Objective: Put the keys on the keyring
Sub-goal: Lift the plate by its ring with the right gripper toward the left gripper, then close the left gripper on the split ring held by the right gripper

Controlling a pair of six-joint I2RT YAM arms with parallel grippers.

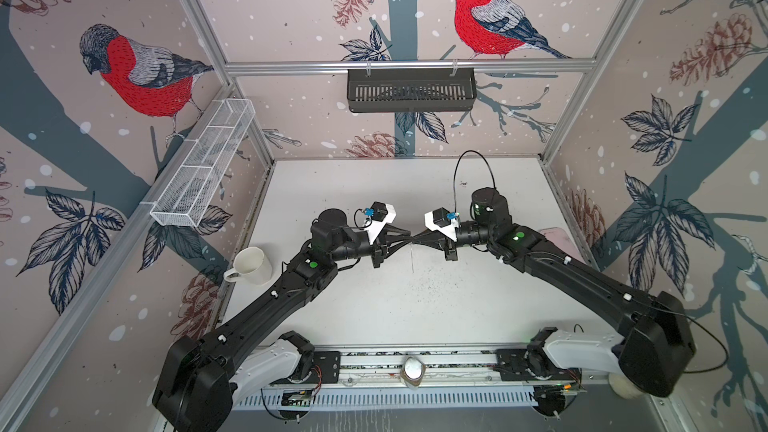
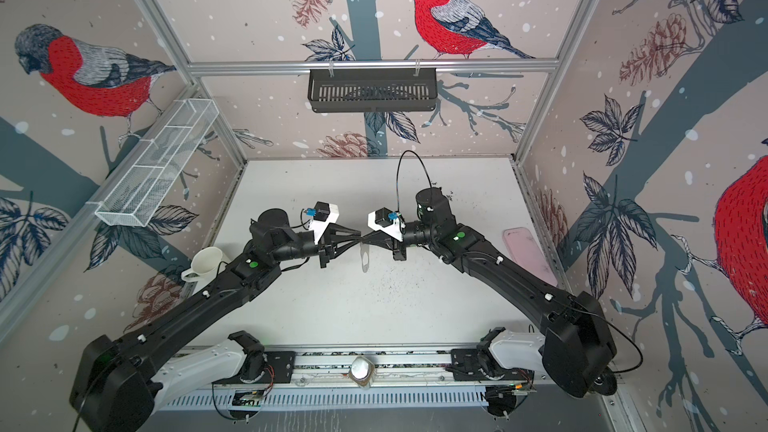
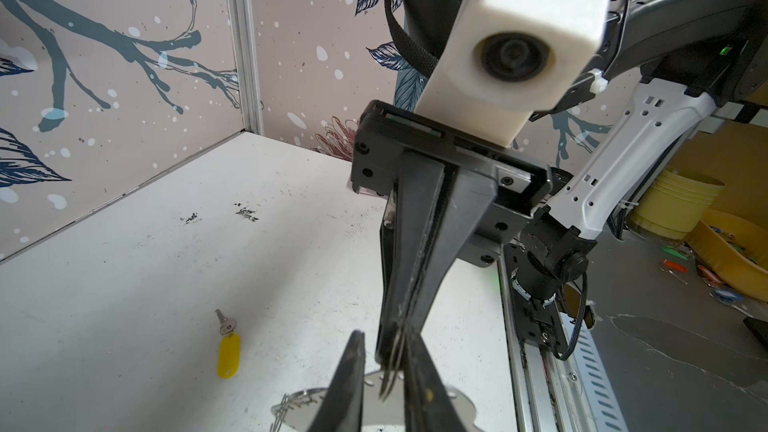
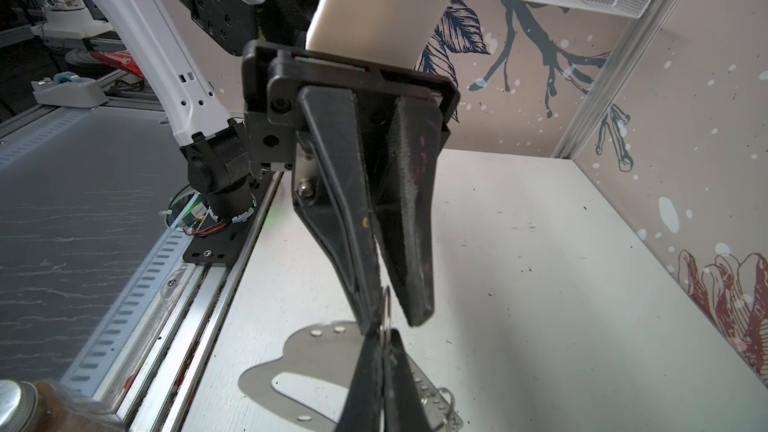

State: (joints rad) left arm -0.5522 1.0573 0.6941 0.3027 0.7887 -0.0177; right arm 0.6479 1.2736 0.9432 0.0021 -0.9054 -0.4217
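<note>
**Both grippers meet on a ring above the table**

Your right gripper (image 3: 397,361) is clamped shut on a little metal ring (image 4: 386,305) of the keyring (image 4: 316,351), which hangs edge-on over mid-table. Your left gripper (image 4: 388,320) pinches narrowly at that ring; a firm hold I cannot confirm. This looks like a handover from right to left. The keys (image 3: 227,347) lie unthreaded on the table (image 1: 415,309); fetching them comes next. Room is open towards 12 o'clock; a mug (image 1: 251,265) sits at 9.
</note>
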